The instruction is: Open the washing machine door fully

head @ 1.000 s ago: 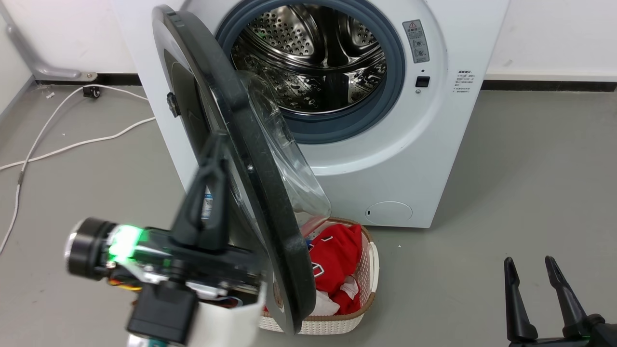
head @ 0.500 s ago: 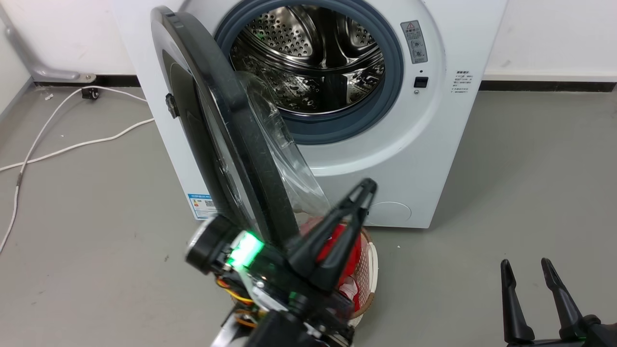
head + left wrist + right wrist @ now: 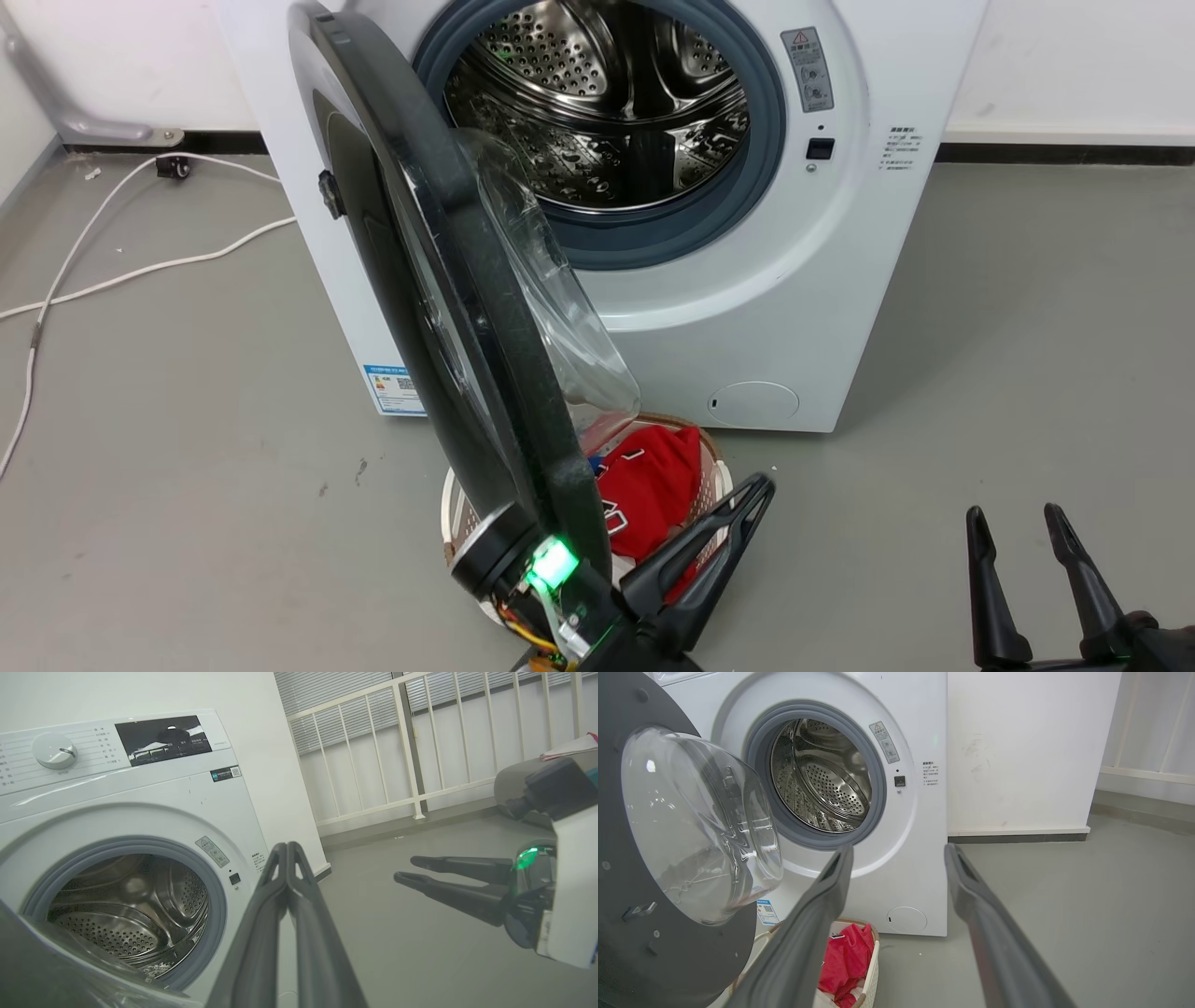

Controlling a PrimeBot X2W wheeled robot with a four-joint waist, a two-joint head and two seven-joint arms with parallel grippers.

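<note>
Right, reading across from the left: a white cable (image 3: 140, 271) trails over the floor (image 3: 187, 420), well clear of where the door must swing, so I see nothing in the way there. Next, the washing machine door (image 3: 467, 308) stands out from the white machine (image 3: 822, 308) roughly edge-on to my head camera, its glass bowl (image 3: 560, 317) facing the drum (image 3: 607, 103). I judge it about half open, with the leftward part of the swing not yet done. Under its free edge sits a basket (image 3: 717, 471) holding a red garment (image 3: 653, 485).

My left gripper (image 3: 758, 487) is low down, just right of the door's black rim (image 3: 569, 485) on the bowl side. Its fingers are pressed together with nothing between them and point away from the door. Whether the wrist touches the door I cannot tell. My right gripper (image 3: 1016, 515) is well apart at the far right, fingers spread and empty.

To do this well, I would turn the closed left fingers toward the inner face and push on the black rim, not the glass, near the free edge where leverage is best. I would follow the door's own arc instead of shoving straight, keep the arm above the basket, and ease off as the door nears its stop.
</note>
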